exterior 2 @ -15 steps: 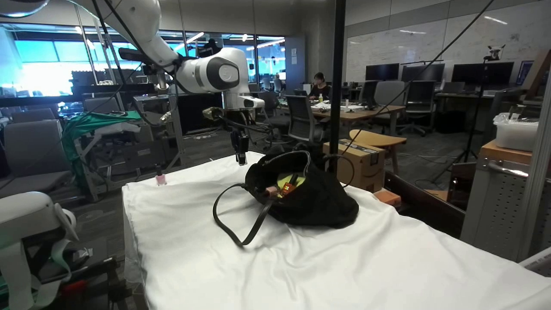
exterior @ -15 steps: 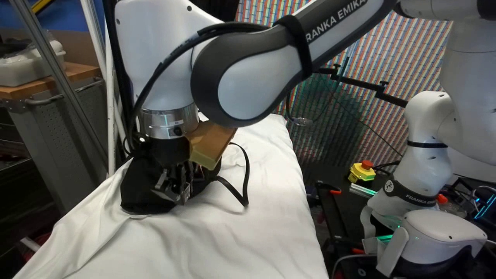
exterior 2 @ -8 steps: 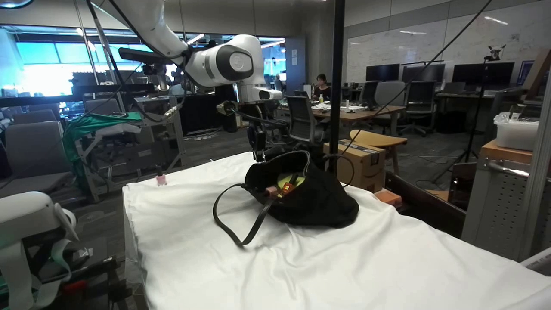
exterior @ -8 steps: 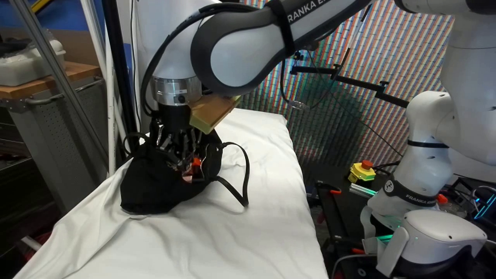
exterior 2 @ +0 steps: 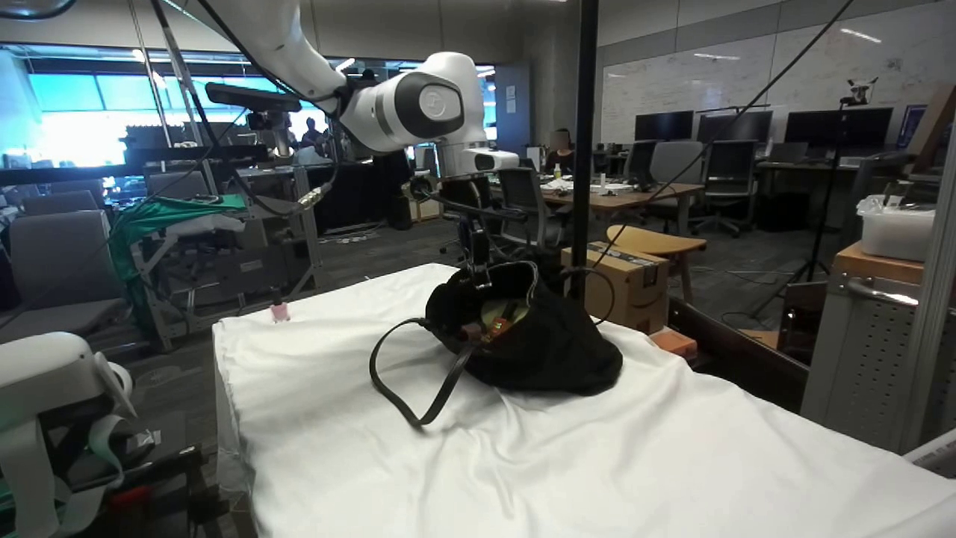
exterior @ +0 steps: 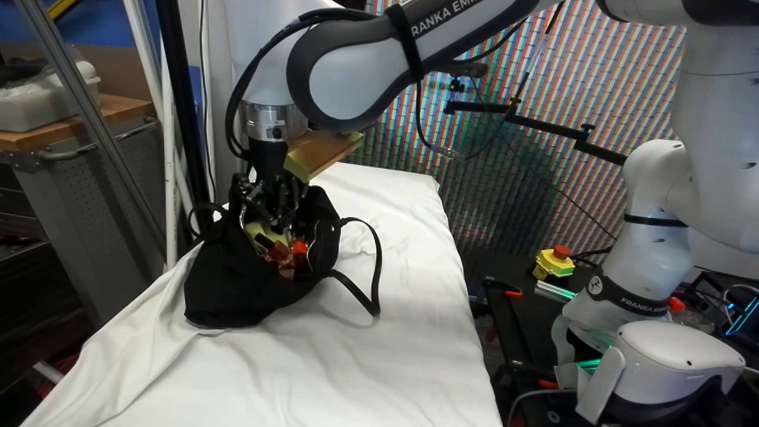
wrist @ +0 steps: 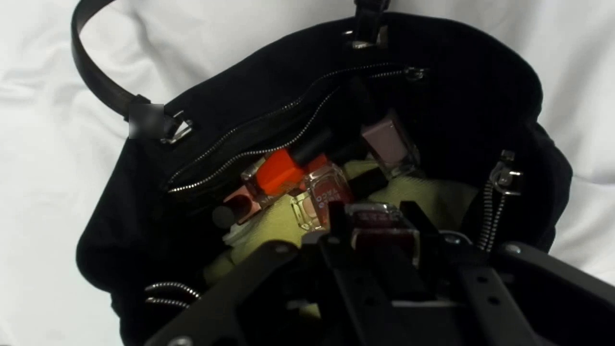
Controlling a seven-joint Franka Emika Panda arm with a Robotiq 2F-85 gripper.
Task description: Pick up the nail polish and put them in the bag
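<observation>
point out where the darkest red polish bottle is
In the wrist view, the darkest red polish bottle is low, right of centre, gripped between the fingers, just below and right of the lighter red bottle in the black bag.

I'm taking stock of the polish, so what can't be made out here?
Count of loose bottles: wrist view, they overlap.
Floor of the bag: wrist view, under them and yellowish material.
Label on the dark red bottle in the gripper: wrist view, dim and blurred.
Any label on the pink bottle outside the bag: in an exterior view, too small.
</observation>
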